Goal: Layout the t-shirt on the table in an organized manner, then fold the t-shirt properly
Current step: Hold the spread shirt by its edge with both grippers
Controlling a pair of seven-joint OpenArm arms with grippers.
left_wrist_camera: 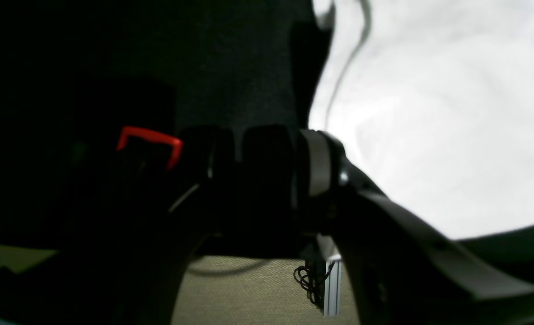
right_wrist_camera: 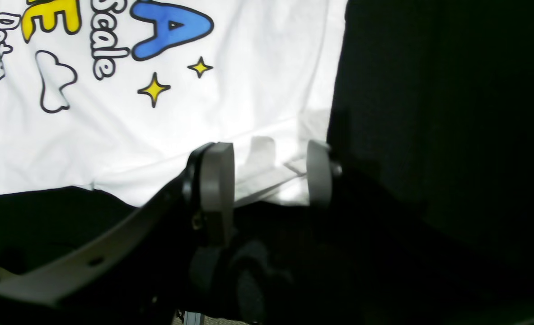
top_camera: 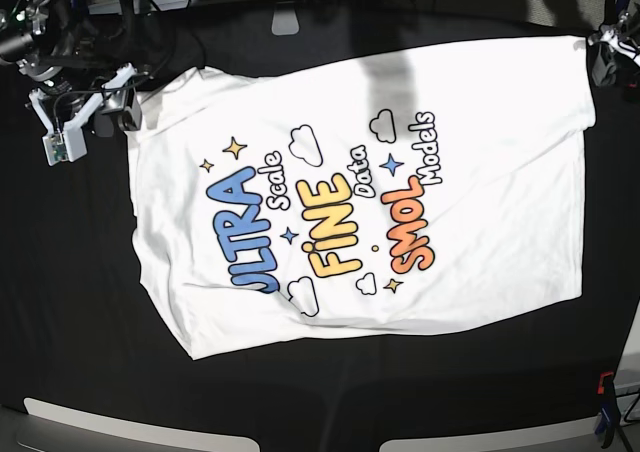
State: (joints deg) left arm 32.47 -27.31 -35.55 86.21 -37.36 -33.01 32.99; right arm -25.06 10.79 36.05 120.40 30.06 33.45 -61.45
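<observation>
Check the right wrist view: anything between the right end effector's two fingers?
No. In the right wrist view, the corner of the t-shirt lies below the open fingers of the right end effector, on the table. Not gripped yet.

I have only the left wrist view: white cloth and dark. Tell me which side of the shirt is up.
Observer: Printed side up; the t-shirt lies spread on the table in the base view.
Operator: Report the right gripper.
Observer: The right gripper has open jaws above a shirt corner, as the right wrist view shows.
Operator: Place my left gripper.
Observer: The left gripper sits at the shirt's opposite far corner, at the base view's upper right.
</observation>
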